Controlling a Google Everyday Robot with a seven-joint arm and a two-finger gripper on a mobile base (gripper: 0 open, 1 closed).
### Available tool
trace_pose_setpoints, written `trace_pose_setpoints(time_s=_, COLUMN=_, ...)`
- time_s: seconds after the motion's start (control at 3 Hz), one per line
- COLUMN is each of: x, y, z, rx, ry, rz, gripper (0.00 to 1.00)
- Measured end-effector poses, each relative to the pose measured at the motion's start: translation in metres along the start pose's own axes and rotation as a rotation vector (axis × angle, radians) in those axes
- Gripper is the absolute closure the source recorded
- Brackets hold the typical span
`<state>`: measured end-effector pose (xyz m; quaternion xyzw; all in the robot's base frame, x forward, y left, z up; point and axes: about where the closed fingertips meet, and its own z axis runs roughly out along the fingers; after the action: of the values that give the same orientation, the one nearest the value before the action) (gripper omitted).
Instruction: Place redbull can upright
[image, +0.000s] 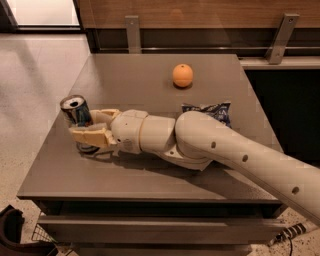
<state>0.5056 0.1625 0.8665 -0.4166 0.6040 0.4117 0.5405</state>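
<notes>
Setting the redbull can (76, 111) down square is the step in hand. It sits at the left of the table (140, 80), leaning slightly (base contact unclear). The gripper (83, 125) is clamped around its lower body. Level the can fully, then release.

Arm (240, 155) outstretched, hand (86, 124) low, fingers (90, 135) clamped

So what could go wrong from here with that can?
The redbull can leans slightly between the fingers of the gripper, so it might topple when released. It is near the left edge of the table, so it could roll off. The arm covers part of the chip bag and may drag it.
</notes>
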Motion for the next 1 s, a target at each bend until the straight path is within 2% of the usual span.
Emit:
trace_pose_setpoints(time_s=0.33, x=-0.0008, y=0.0001, z=0.0000, rx=0.000, ry=0.000, rz=0.000, gripper=0.83)
trace_pose_setpoints(time_s=1.0, x=-0.0009, y=0.0002, z=0.0001, rx=0.000, ry=0.000, rz=0.000, gripper=0.37)
